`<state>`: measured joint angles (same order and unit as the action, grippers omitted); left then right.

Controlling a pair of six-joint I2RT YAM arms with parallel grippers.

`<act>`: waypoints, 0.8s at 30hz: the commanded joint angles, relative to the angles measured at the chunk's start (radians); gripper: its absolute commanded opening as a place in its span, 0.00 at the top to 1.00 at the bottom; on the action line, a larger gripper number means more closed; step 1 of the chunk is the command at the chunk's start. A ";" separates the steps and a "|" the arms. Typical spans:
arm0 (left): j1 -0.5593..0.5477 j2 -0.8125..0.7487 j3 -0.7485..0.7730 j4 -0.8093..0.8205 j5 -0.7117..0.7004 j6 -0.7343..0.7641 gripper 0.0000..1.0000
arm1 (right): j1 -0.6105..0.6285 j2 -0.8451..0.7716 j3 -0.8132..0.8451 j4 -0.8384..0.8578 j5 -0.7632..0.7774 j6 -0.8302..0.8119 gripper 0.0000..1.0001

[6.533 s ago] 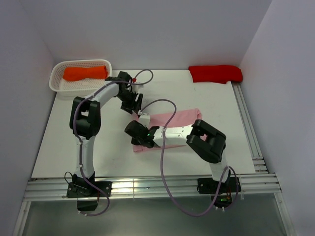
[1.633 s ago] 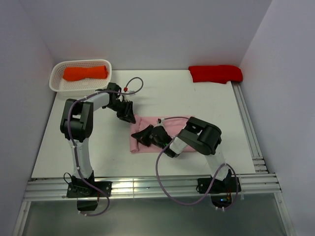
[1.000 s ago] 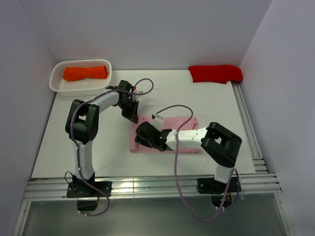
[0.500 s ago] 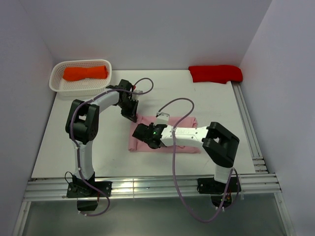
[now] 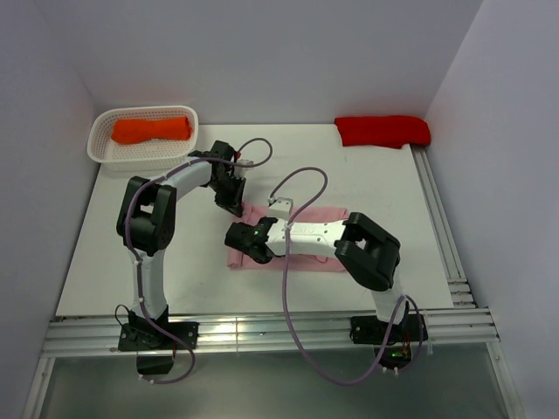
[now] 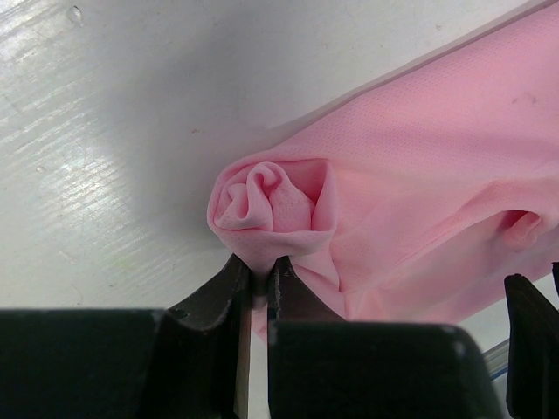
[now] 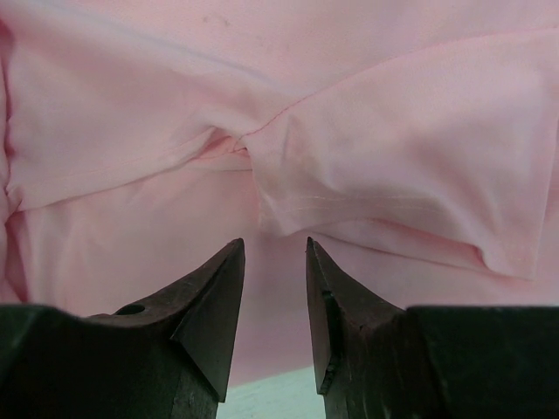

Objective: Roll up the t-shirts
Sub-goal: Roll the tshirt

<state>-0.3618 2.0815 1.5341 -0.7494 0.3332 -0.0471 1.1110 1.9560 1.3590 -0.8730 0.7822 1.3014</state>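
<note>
Cloth of the pink t-shirt (image 5: 240, 258) lay bunched at the middle of the table (image 5: 176, 261), its upper-left end wound into a tight, soft spiral; the left gripper (image 6: 259, 272) was clamped on that spiral's edge, probably to keep the roll from springing loose. The right gripper (image 7: 273, 255) hovered just below it, jaws slightly apart over thin creased fabric with a stitched hem, seemingly ready to gather more.

Table: we see a white top (image 5: 367, 175), with faint streaks in the left wrist view.
Walls: we note a plain pale back wall (image 5: 262, 52), left wall (image 5: 35, 175) and right wall (image 5: 515, 131).
Frame: we find aluminium near rails (image 5: 288, 330) and right rails (image 5: 441, 227) bordering the top.
Light: we record even, soft light.
</note>
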 commanded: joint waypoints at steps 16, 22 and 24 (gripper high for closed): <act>0.003 0.071 0.021 -0.014 -0.122 0.026 1.00 | -0.051 0.015 -0.031 0.112 0.028 -0.113 0.61; 0.003 0.077 0.024 -0.015 -0.128 0.027 1.00 | -0.056 0.032 -0.040 0.115 0.003 -0.116 0.74; 0.001 0.078 0.026 -0.016 -0.126 0.027 1.00 | -0.056 0.020 -0.047 0.124 -0.009 -0.117 0.82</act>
<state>-0.3618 2.1002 1.5642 -0.7795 0.3328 -0.0471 1.0622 1.9877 1.3254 -0.7666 0.7639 1.1816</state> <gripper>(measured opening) 0.101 0.209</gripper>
